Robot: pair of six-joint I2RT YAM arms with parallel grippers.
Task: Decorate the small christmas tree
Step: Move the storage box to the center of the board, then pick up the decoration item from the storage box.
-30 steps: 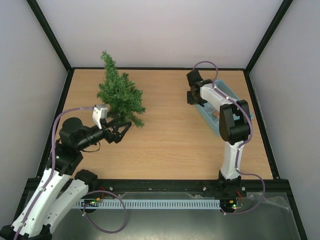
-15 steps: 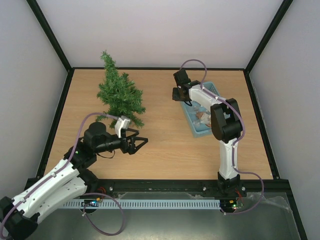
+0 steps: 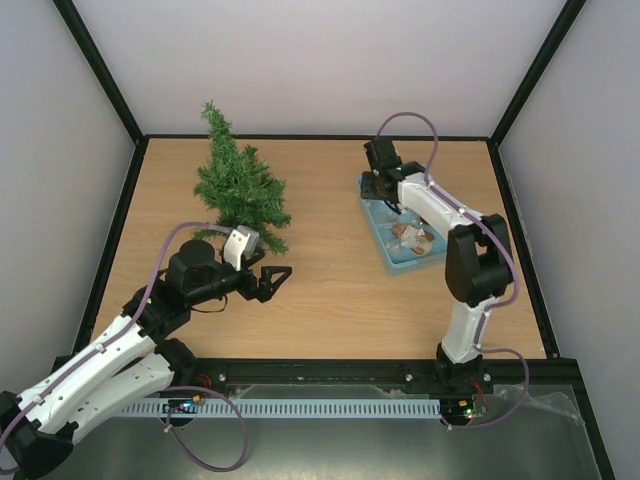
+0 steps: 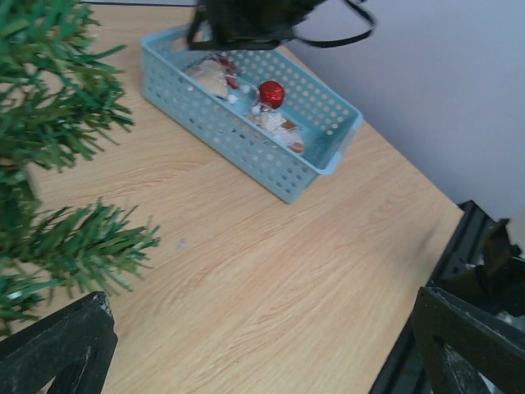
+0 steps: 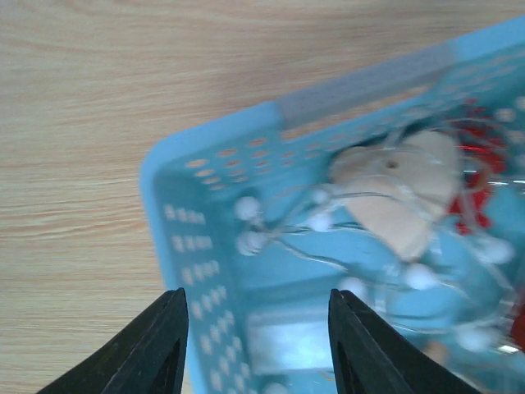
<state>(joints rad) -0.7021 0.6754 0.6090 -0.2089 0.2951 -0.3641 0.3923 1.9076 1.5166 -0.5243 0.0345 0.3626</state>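
Observation:
The small christmas tree (image 3: 238,185) stands upright at the far left of the table, and its green branches (image 4: 49,123) fill the left edge of the left wrist view. My left gripper (image 3: 275,280) hovers open just in front and to the right of the tree, with nothing between its fingers (image 4: 262,361). My right gripper (image 3: 385,193) hangs open over the far end of a light blue basket (image 3: 377,230). Its jaws (image 5: 258,328) straddle the basket's corner (image 5: 189,246) and hold nothing. Inside lie a pale wooden ornament (image 5: 402,197), a string of white beads (image 5: 250,209) and a red ball (image 4: 271,93).
The blue perforated basket (image 4: 238,135) sits at the right of the table, angled toward the near right. Black frame rails border the table on all sides (image 3: 330,368). Bare wood (image 3: 330,270) lies between tree and basket.
My left arm pulled back from the tree's foot toward the near middle, still open. My right gripper swung over the basket's far end and its jaws widened.

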